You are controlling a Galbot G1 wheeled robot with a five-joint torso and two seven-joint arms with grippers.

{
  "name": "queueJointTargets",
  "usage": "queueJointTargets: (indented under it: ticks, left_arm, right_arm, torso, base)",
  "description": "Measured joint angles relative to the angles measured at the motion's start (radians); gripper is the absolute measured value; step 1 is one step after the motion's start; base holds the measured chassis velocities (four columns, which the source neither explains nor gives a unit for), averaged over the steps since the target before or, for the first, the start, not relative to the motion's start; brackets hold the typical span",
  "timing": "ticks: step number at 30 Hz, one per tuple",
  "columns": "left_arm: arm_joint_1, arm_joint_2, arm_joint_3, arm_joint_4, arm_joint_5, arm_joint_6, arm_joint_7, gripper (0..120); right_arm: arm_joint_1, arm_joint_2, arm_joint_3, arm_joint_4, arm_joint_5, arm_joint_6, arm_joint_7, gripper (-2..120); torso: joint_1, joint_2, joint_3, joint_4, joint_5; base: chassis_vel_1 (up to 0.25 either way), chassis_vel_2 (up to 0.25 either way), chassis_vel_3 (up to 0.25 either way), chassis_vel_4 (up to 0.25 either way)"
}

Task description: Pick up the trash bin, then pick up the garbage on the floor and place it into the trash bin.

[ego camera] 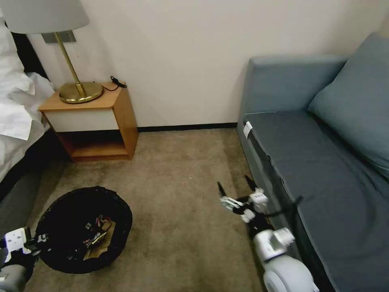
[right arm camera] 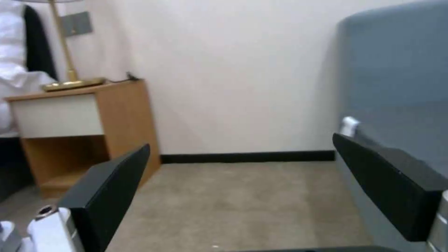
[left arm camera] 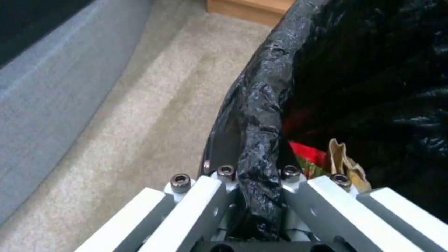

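Looks nearly wrapped up: left gripper [left arm camera: 254,196] has its fingers clamped on the bin [ego camera: 83,229] rim at 9 o'clock, garbage [ego camera: 97,235] inside, right gripper [ego camera: 239,190] spread empty, so next just scan the floor [ego camera: 182,182].

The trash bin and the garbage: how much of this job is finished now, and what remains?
Mostly done, it seems. The left gripper is clamped on the rim of the trash bin, and garbage already lies inside. The right gripper hangs open and empty beside the sofa. The visible carpet shows no large litter, just a tiny white speck.
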Motion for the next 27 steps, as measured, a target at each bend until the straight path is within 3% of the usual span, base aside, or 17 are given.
queueJointTargets:
  ticks: [8, 12, 13, 17, 27]
  left_arm:
    - [-0.003, 0.004, -0.015, 0.014, -0.055, 0.004, -0.017, 3]
    - [-0.022, 0.020, -0.047, 0.058, -0.225, 0.032, -0.060, 3]
    - [-0.022, 0.020, -0.047, 0.058, -0.225, 0.032, -0.060, 3]
    - [-0.053, 0.043, -0.082, 0.128, -0.375, 0.060, -0.113, 3]
    - [-0.085, 0.077, -0.107, 0.270, -0.413, 0.059, -0.137, 3]
  right_arm:
    - [-0.004, 0.004, 0.007, 0.003, -0.008, 0.004, -0.002, 100]
    - [-0.001, 0.004, 0.002, 0.003, -0.008, 0.003, -0.002, 100]
    - [-0.001, 0.004, 0.002, 0.003, -0.008, 0.003, -0.002, 100]
    - [0.002, 0.004, -0.001, 0.002, -0.008, 0.001, -0.001, 100]
    - [0.004, 0.004, -0.003, 0.000, -0.007, -0.001, -0.001, 100]
  torso:
    - [0.000, 0.000, 0.000, 0.0003, 0.0001]
    - [0.000, 0.000, 0.000, 0.0003, 0.0001]
    - [0.000, 0.000, 0.000, 0.0003, 0.0001]
    - [0.000, 0.000, 0.000, 0.0003, 0.0000]
    - [0.000, 0.000, 0.000, 0.0004, -0.0001]
  base:
    - [0.000, 0.000, 0.000, 0.000]
    - [0.000, 0.000, 0.000, 0.000]
    - [0.000, 0.000, 0.000, 0.000]
    - [0.000, 0.000, 0.000, 0.000]
    - [0.000, 0.000, 0.000, 0.000]
